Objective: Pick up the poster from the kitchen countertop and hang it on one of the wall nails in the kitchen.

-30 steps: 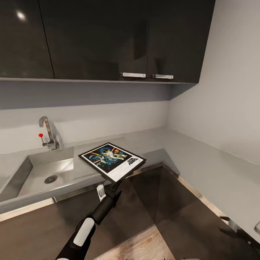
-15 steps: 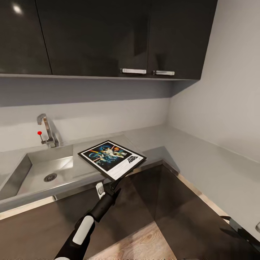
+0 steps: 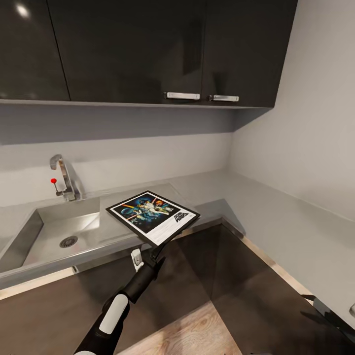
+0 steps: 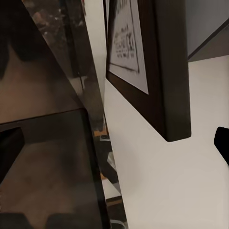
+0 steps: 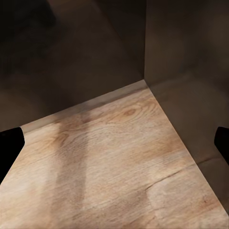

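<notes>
Pale grey matte countertop runs along the wall and turns the corner to the right, above dark cabinet fronts. Inset steel sink at left, tap behind it. Wood-grain floor below.

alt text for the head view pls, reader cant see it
The left gripper is open around the near corner of the framed Star Wars poster, which lies roughly flat on the grey kitchen countertop beside the steel sink. Dark wall cabinets hang above, over a plain light grey wall.
</notes>
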